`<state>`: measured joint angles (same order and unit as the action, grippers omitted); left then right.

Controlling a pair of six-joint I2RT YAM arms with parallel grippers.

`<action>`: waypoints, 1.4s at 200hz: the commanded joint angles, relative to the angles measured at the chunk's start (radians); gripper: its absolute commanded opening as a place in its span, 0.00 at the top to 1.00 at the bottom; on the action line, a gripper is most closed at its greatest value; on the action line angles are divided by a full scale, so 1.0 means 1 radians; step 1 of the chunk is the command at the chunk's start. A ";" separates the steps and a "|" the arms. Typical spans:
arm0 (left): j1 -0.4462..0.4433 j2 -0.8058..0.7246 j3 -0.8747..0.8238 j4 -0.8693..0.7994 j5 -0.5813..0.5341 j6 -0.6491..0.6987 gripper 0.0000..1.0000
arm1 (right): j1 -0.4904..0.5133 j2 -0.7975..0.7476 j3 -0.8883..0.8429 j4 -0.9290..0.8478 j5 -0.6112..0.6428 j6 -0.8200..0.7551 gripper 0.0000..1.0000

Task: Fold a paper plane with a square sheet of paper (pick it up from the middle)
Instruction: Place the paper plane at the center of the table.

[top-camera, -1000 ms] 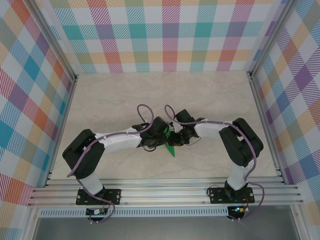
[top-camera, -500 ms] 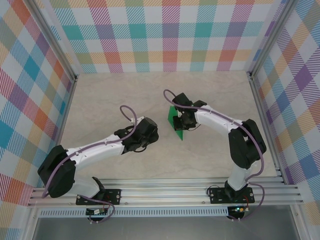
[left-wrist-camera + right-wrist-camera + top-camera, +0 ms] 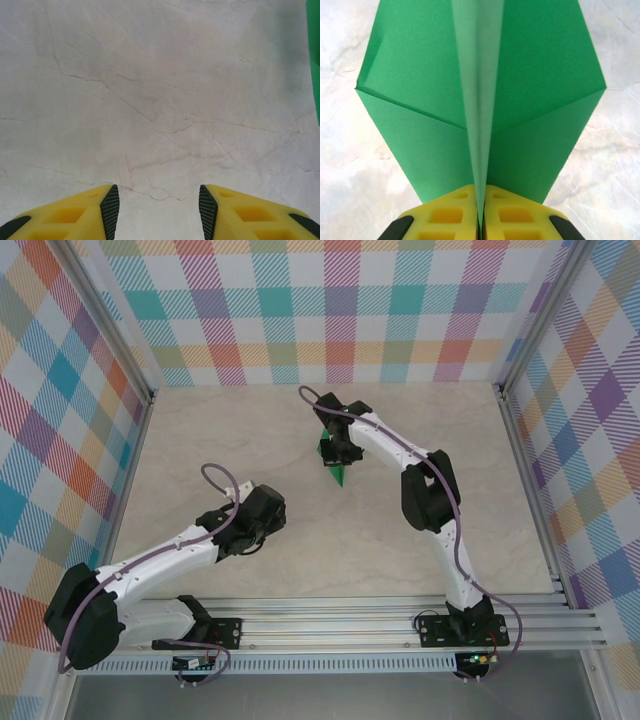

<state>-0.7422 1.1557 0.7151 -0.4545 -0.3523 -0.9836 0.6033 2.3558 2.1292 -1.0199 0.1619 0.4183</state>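
The paper plane point(image 3: 535, 90) is held in right pincer point(image 3: 481, 200) over far-middle tabletop point(image 3: 200, 440); left pincer point(image 3: 159, 202) is placed nearer and leftward, well apart from it.

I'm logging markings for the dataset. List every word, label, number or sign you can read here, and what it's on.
None can be read.
Paper plane: plain green, no print.
Left end effector and right end effector: plain yellow and black, no markings.
Small board under the left arm's base: too small to read anything on it.

One paper plane point(image 3: 535, 90), two arms point(image 3: 160, 558) point(image 3: 385, 445), one table point(image 3: 450, 420)
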 commanded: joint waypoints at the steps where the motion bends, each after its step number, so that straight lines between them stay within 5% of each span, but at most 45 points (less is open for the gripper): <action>1: 0.023 -0.035 -0.030 -0.033 -0.004 0.000 0.51 | -0.007 0.047 0.060 -0.122 0.000 0.054 0.88; 86: 0.038 -0.037 -0.044 -0.012 0.035 0.012 0.49 | -0.007 0.106 0.047 -0.101 -0.034 0.086 0.85; 126: 0.040 -0.037 -0.041 -0.010 0.042 0.014 0.48 | -0.007 0.078 0.051 -0.110 -0.049 0.071 0.75; 171: 0.041 -0.037 -0.022 -0.020 0.029 0.042 0.45 | -0.007 -0.119 0.023 -0.105 -0.033 0.015 0.56; 203: 0.048 -0.036 -0.017 -0.024 0.021 0.053 0.42 | -0.006 -0.282 -0.051 -0.070 0.020 -0.019 0.54; 240: 0.053 -0.049 -0.002 -0.058 -0.034 0.090 0.35 | -0.008 -0.590 -0.322 0.107 0.213 -0.076 0.44; 280: 0.066 -0.075 0.012 -0.125 -0.206 0.169 0.09 | -0.111 -0.945 -0.788 0.352 0.459 -0.079 0.18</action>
<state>-0.6960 1.1133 0.6918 -0.5102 -0.4095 -0.8776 0.5751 1.5391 1.5623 -0.8230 0.4305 0.3538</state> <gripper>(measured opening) 0.858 0.743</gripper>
